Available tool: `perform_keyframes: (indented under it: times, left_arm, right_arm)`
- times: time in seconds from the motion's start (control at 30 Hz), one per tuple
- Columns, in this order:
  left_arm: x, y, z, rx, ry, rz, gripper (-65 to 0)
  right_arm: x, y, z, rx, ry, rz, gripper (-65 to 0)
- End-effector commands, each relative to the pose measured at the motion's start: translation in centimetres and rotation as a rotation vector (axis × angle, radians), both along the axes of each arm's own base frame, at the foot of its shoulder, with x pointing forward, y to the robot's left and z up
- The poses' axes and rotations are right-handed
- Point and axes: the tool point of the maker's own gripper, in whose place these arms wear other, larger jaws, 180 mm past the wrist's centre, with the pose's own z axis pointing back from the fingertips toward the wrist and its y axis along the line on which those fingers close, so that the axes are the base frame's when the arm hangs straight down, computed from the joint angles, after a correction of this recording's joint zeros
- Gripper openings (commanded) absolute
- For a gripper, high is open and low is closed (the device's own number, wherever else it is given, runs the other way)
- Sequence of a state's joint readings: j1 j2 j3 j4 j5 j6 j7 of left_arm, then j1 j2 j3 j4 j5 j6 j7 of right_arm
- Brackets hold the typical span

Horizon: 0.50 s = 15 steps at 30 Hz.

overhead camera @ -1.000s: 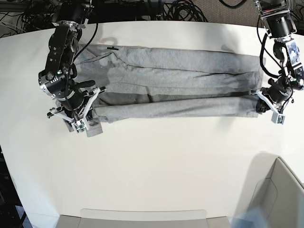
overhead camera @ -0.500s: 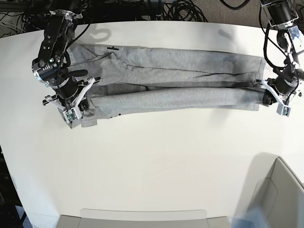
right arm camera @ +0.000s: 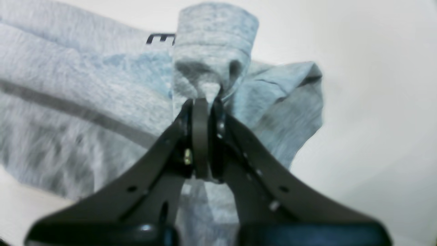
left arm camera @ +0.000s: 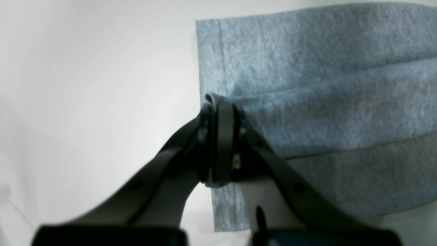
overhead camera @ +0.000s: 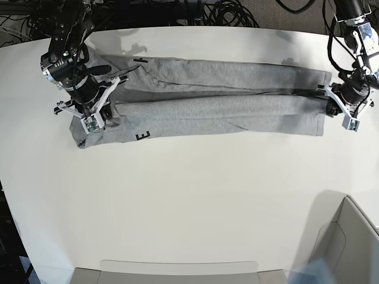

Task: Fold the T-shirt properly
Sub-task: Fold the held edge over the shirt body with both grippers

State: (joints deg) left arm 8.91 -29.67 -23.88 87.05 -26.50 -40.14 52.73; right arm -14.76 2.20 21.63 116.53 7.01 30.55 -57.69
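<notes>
The T-shirt [overhead camera: 219, 100] lies stretched out as a long grey band across the far part of the white table [overhead camera: 189, 201], folded lengthwise so that a raised ridge of cloth runs along its middle. In the base view the right gripper [overhead camera: 90, 115] sits at the band's left end and the left gripper [overhead camera: 333, 106] at its right end, the 2 arms well apart with the cloth drawn between them. The right wrist view shows the right gripper [right arm camera: 201, 102] with its jaws pressed together on a bunched tuft of the T-shirt [right arm camera: 85, 85], a bit of black lettering visible on the fabric just beyond. The left wrist view shows the left gripper [left arm camera: 218, 106] likewise pinched tight on a fold at the hemmed edge of the T-shirt [left arm camera: 324, 95]. A black letter [overhead camera: 143, 136] shows on the near edge of the cloth, and a pale bin [overhead camera: 349, 248] stands at the table's near right corner.
</notes>
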Motion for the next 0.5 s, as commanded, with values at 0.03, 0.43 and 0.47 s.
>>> perform_keyframes:
  times: [0.03, 0.43, 0.47]
  left_arm:
    - [0.8, 0.6, 1.3, 0.025, -0.035, -0.008, -63.3]
    - [0.3, -1.2, -0.5, 0.001, 0.011, -0.053, -62.9]
    - [0.2, -1.0, -0.9, -0.004, 0.021, -0.045, -62.1]
  right_arm:
    - [-0.3, -0.6, 0.5, -0.006, -0.021, -0.002, -65.0]
    - [-2.1, -1.5, -1.0, -0.001, 0.030, -0.035, -65.0]
    - [-2.2, -1.3, -1.3, 0.009, 0.039, -0.038, -65.0]
